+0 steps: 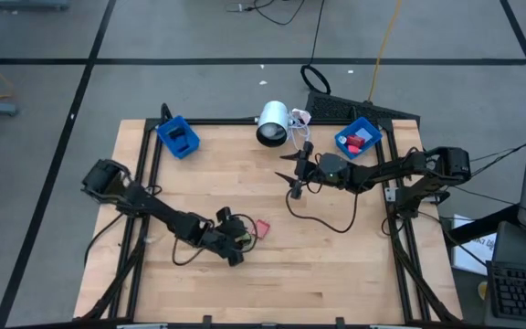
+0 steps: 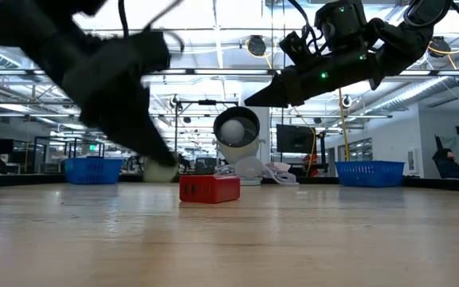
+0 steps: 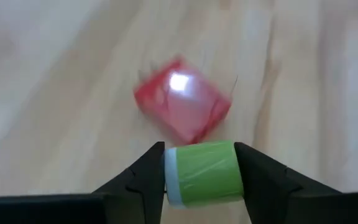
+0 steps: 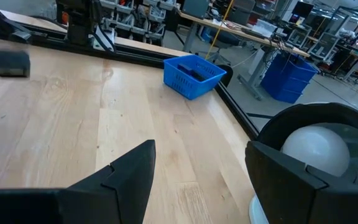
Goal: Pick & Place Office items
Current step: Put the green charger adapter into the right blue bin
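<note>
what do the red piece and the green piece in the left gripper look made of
Red piece: likely glossy plastic, given the bright highlight on its top. Green piece, clamped in the left gripper: smooth with a faint sheen, pale band at one end; maybe plastic or tape.

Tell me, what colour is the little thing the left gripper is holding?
Green, with a pale edge. The piece in the left gripper shows best in the left wrist view.

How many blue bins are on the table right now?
2. One blue bin sits at the far left of the table with dark contents; the other blue bin sits at the far right, holding red pieces. None appears hidden.
</note>
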